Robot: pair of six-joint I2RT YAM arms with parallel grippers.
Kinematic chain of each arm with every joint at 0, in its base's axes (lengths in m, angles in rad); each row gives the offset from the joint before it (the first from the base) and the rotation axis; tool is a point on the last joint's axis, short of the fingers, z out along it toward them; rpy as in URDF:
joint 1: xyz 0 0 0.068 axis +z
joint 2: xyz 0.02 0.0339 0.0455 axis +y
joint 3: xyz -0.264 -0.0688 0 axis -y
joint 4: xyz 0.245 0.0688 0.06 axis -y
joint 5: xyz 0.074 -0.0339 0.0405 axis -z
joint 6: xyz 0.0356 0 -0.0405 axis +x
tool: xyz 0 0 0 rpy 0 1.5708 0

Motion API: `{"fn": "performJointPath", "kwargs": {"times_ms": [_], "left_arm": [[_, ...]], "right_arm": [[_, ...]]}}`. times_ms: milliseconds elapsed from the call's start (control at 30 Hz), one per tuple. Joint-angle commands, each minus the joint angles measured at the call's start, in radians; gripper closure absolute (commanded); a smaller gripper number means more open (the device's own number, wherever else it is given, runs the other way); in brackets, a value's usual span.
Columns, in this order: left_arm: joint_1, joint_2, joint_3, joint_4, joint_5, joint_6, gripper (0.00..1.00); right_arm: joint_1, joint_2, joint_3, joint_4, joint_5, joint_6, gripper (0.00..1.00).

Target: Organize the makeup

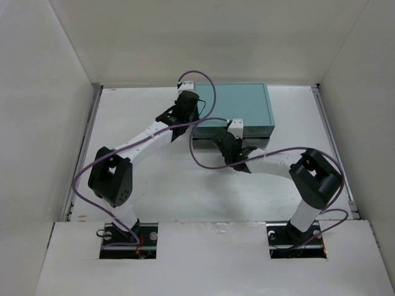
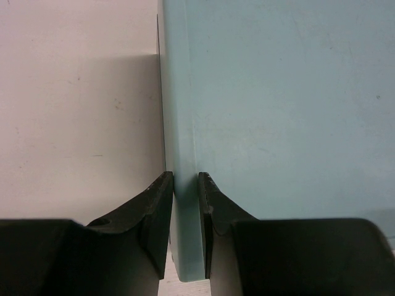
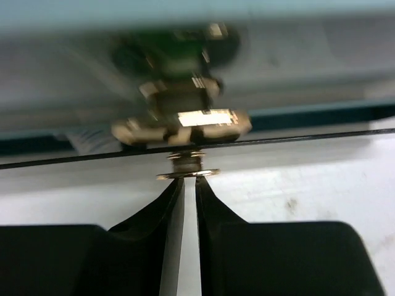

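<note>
The large teal box (image 1: pixel 241 102) stands at the back of the table, its clear drawer front (image 3: pixel 308 137) facing me. My left gripper (image 1: pixel 193 120) is shut on the box's left wall (image 2: pixel 184 154), one finger on each side of it. My right gripper (image 1: pixel 224 138) is at the drawer front. Its fingers (image 3: pixel 210 197) are nearly together with nothing between them, and their tips touch the gold drawer knob (image 3: pixel 188 174). Something green (image 3: pixel 179 46), blurred, shows behind the clear front. No other makeup is in view.
White walls enclose the table on the left, the back and the right. Purple cables (image 1: pixel 203 157) loop from both wrists over the table's middle. The bare white tabletop (image 2: pixel 80 123) lies left of the box.
</note>
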Motion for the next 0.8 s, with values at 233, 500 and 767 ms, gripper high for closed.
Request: {"fn": "performJointPath", "kwargs": {"times_ms": [233,500,767], "left_arm": [[-0.037,0.074,-0.025,-0.169,0.102,0.007,0.87],[-0.028,0.048,-0.018,-0.191,0.094,0.013,0.87],[-0.009,-0.062,0.012,-0.205,0.030,0.043,0.70]], "right_arm": [[-0.021,0.021,-0.097,0.605,0.045,-0.133,0.75],[0.017,-0.105,-0.184,0.503,-0.007,-0.173,0.61],[0.100,-0.333,-0.164,-0.049,-0.243,0.009,0.00]]}}
